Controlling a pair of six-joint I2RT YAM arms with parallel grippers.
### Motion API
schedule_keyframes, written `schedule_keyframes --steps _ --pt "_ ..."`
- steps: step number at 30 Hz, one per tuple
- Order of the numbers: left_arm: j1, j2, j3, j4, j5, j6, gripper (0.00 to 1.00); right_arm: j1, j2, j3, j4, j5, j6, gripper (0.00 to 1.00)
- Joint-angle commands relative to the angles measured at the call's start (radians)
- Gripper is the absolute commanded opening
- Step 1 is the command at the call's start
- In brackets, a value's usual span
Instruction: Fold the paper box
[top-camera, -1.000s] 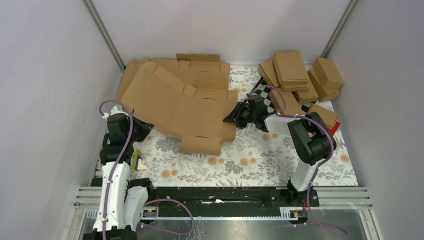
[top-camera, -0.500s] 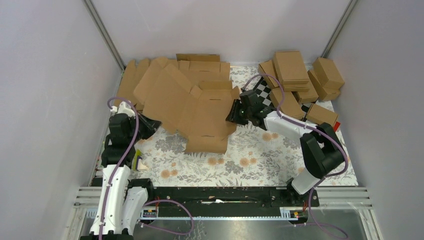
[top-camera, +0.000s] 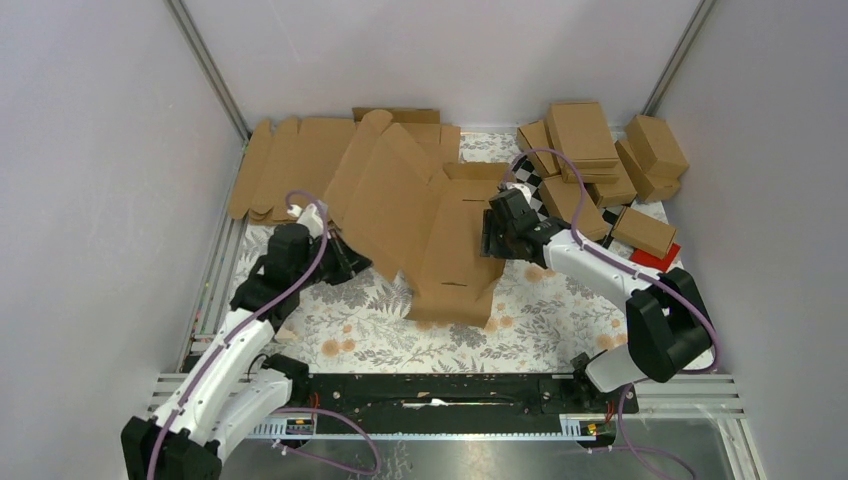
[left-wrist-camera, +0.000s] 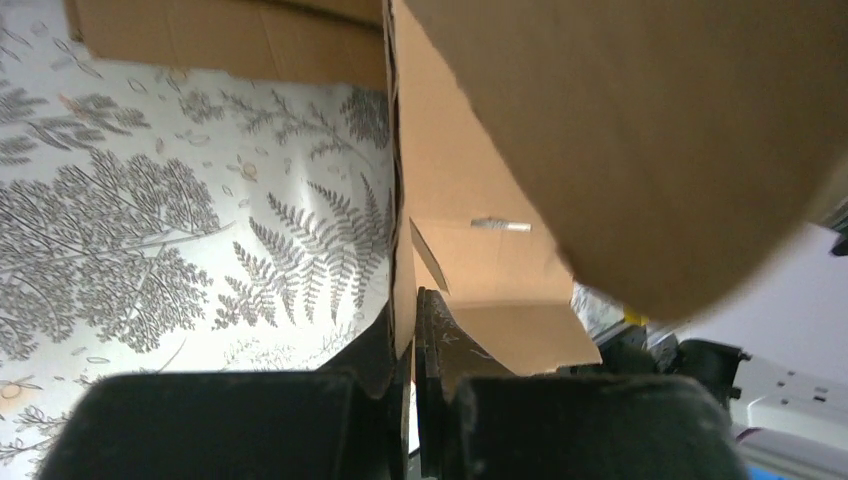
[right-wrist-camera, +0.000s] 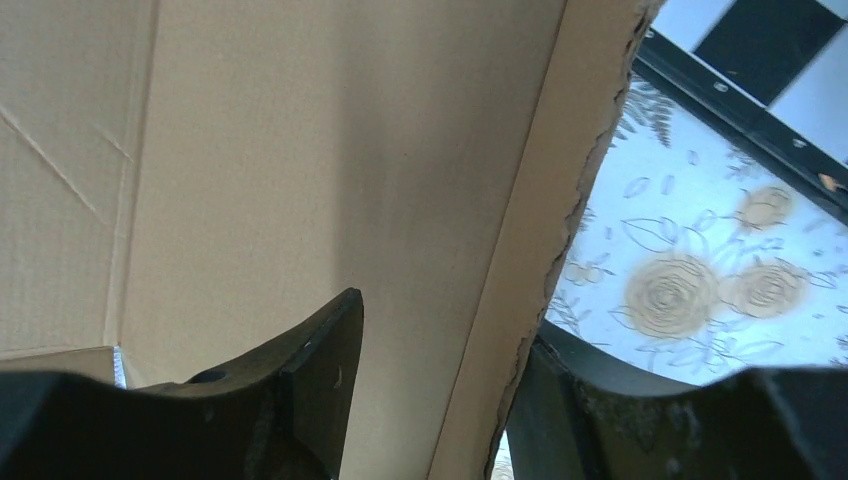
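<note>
From above, the left pincer (top-camera: 358, 264) is in plain view at the left edge of the paper box (top-camera: 445, 250), and the tips of the right pincer (top-camera: 490, 238) cover part of its right edge. The wrist views are cut close. In the left one, the left pincer (left-wrist-camera: 408, 345) is narrow and holds a thin edge of the paper box (left-wrist-camera: 620, 130), which is blurred and fills the upper right. In the right one, the right pincer (right-wrist-camera: 445, 325) has its fingers (right-wrist-camera: 320, 350) on each side of a pale flap of the paper box (right-wrist-camera: 300, 150), one finger touching the ragged edge. If they press it, I cannot tell.

The paper box lies half raised in the middle of the flowered worktop (top-camera: 560, 310), between the two arms.

Compared with a second ago, the box has turned, so its long side now runs from back to front. The left arm has reached in from the left edge. More of the flat blanks (top-camera: 285, 165) at the back left is uncovered. The closed boxes (top-camera: 585, 135) did not move.
</note>
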Motion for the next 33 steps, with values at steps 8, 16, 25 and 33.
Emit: schedule_keyframes --steps 8,16,25,33 --pt "-0.196 0.061 -0.013 0.096 -0.118 0.002 0.08 -0.03 -0.026 -0.048 -0.101 0.104 -0.061 0.78" --pt "-0.198 0.109 -0.035 0.18 -0.092 0.027 0.74 -0.043 -0.06 -0.066 -0.114 0.116 -0.078 0.59" --pt "-0.116 0.151 0.134 -0.101 -0.472 0.013 0.99 -0.081 -0.095 -0.082 -0.16 0.138 -0.12 0.33" --pt "0.409 0.169 0.186 -0.041 -0.126 0.077 0.99 -0.098 -0.061 -0.069 -0.185 0.098 -0.125 0.07"
